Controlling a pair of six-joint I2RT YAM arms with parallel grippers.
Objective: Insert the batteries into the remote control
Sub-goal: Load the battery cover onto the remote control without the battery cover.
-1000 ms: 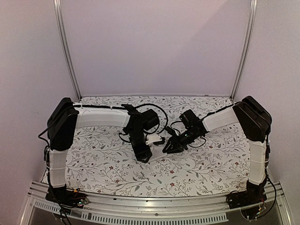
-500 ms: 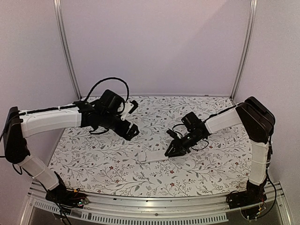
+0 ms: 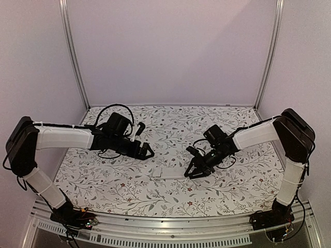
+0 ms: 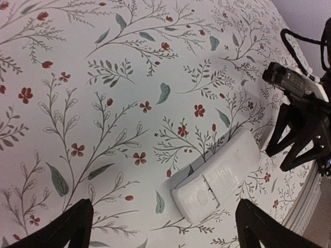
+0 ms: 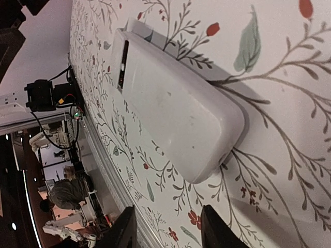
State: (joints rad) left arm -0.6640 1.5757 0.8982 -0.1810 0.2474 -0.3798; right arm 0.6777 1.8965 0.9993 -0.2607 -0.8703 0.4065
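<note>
The remote control point(image 5: 176, 108) has a smooth white plastic shell with a soft satin sheen and a few faint marks. The table cover point(image 4: 103, 77) under it looks matt, a flat sheet with a printed floral pattern; cloth or paper, I cannot tell. Beside the remote, the right gripper point(image 3: 194, 172) and left gripper point(image 3: 149, 153) are dull black plastic. Nearer than the remote, the edge rail point(image 3: 170, 227) is bare brushed metal.
</note>
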